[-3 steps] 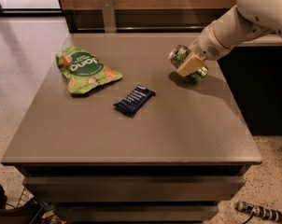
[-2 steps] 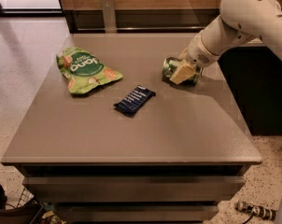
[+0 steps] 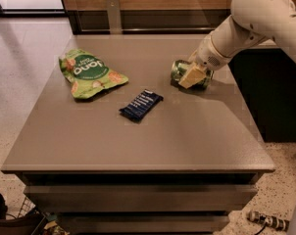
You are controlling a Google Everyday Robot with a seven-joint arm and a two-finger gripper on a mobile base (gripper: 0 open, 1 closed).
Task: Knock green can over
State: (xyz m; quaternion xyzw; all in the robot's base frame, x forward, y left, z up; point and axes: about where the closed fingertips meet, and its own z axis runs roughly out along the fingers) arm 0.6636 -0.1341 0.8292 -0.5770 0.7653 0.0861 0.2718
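Observation:
The green can (image 3: 179,71) lies on its side on the grey table (image 3: 138,146), at the far right, with its silver end facing left. My gripper (image 3: 193,75) is low over the can and touches it from the right and front. The yellowish end of the gripper covers the can's middle. The white arm reaches in from the upper right.
A flat green snack bag (image 3: 89,73) lies at the table's far left. A dark blue bar (image 3: 141,105) lies near the middle. A dark cabinet (image 3: 273,97) stands close to the table's right edge. A wooden counter runs along the back.
The arm has swung left and down. The can has shifted left across the table with the gripper and now lies flatter on its side.

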